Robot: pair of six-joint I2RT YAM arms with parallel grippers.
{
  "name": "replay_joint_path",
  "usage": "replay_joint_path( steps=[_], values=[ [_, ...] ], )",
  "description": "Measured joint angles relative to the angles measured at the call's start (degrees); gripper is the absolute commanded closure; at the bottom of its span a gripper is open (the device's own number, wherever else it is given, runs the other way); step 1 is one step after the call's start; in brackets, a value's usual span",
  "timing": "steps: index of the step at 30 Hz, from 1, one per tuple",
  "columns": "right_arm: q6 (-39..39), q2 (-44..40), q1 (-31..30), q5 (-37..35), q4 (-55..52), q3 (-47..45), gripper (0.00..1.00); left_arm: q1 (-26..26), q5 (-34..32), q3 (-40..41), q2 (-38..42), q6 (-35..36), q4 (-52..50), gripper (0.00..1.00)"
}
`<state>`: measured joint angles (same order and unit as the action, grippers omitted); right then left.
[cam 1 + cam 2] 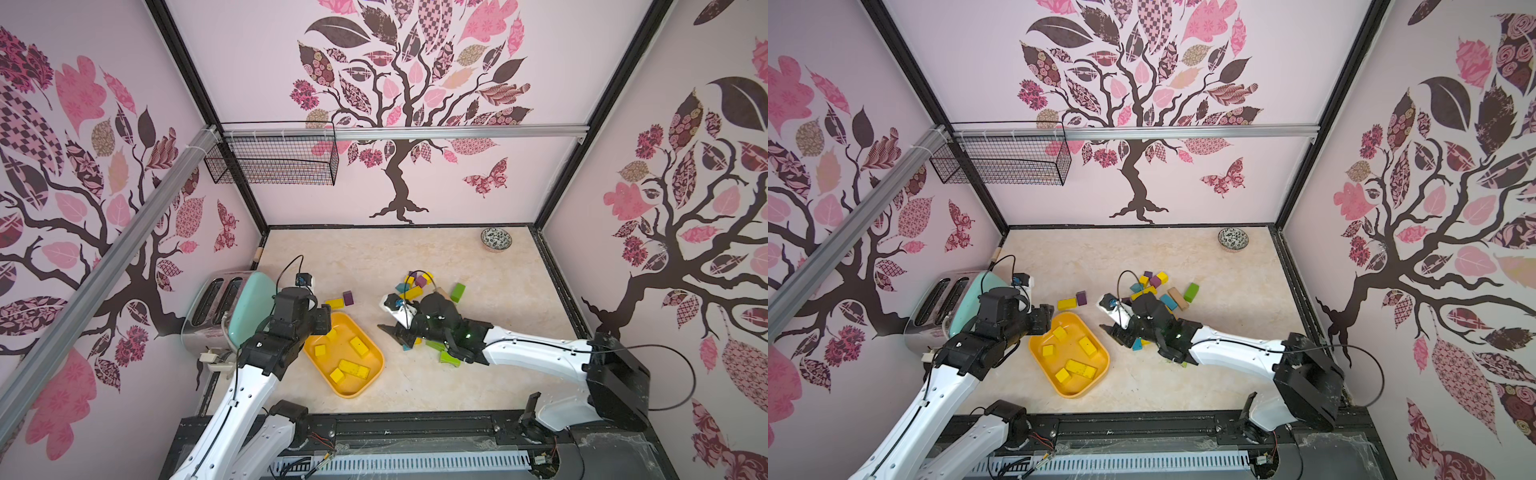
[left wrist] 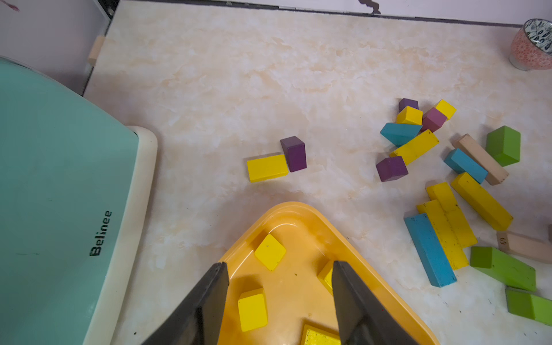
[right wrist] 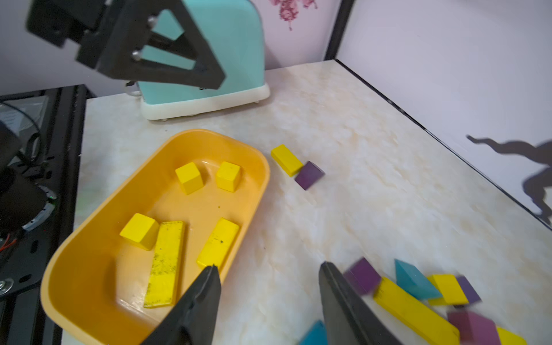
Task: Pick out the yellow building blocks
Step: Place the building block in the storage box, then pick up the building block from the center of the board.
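While left tool [image 2: 280, 264] and right tool [image 3: 268, 265] gape empty, yellow building blocks [image 2: 270, 252] near both

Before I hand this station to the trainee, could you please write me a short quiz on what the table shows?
1. How many yellow blocks lie in the tray?
2. True or false: the left gripper holds a block.
3. What touches the lone yellow block just outside the tray? A) a purple block B) the left gripper C) nothing

Key: 1) five; 2) false, its jaws stand open and empty above the tray; 3) A.
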<state>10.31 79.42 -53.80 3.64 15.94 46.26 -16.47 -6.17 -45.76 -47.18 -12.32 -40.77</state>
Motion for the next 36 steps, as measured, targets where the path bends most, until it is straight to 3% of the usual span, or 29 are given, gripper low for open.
replay_joint_path(
  steps=[7, 14, 19, 36],
  values=[
    [-6.47, -7.3, 7.5, -4.09, -3.39, -5.92, 0.43, -1.16, 5.05, -1.51, -8.11, -4.24, 2.82, 0.41],
    [-13.35, -7.69, 15.63, -3.21, -3.5, -8.24, 0.43, -7.91, 5.75, -8.68, -19.02, -5.51, 4.46, 0.42],
    [-16.83, -7.93, 19.15, -1.44, -2.78, -9.79, 0.45, -9.2, 7.28, -14.78, -27.45, -5.73, 5.62, 0.44],
    [-20.87, -12.63, 22.38, 1.05, 4.81, -18.8, 0.46, -10.05, 13.79, -44.24, -62.93, -5.66, 7.76, 0.48]
  ],
)
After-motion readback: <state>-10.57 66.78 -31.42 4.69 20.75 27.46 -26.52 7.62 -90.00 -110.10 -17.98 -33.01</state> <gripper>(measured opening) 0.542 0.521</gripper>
